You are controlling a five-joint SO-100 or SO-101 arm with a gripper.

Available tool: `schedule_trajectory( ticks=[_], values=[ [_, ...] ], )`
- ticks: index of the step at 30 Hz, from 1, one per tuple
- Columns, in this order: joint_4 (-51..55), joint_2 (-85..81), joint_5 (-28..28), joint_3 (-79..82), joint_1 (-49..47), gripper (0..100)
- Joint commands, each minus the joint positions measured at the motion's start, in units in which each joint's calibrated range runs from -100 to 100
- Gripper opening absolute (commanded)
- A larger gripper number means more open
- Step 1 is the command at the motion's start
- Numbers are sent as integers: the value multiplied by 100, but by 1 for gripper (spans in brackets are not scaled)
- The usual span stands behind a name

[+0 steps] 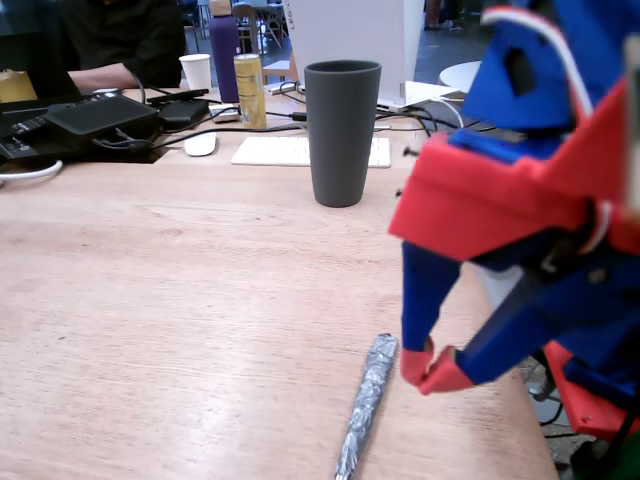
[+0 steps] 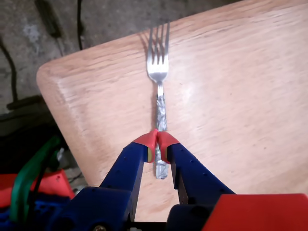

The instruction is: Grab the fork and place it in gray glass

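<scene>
The fork (image 2: 158, 72) lies flat on the wooden table near its corner, tines pointing away from me in the wrist view. In the fixed view only its mottled silver handle (image 1: 366, 398) shows, running out of the bottom edge. My gripper (image 2: 157, 143) is shut, red tips touching each other, held well above the handle and holding nothing. In the fixed view the gripper (image 1: 430, 368) is a little to the right of the handle's end. The gray glass (image 1: 342, 130) stands upright farther back on the table, well apart from the gripper.
Behind the glass lie a white keyboard (image 1: 290, 151), a white mouse (image 1: 200, 144), a gold can (image 1: 249, 90), a white paper cup (image 1: 196, 70), a purple bottle (image 1: 224, 45) and black devices with cables (image 1: 95, 118). The table's edge (image 2: 50, 91) is close to the fork.
</scene>
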Motion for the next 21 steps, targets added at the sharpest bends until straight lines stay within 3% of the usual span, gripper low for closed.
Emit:
schedule_trajectory(
  ticks=[1, 21],
  values=[
    [-420, 228, 15, -286, -23, 0],
    [-699, 1360, 20, -249, -23, 0]
  ],
)
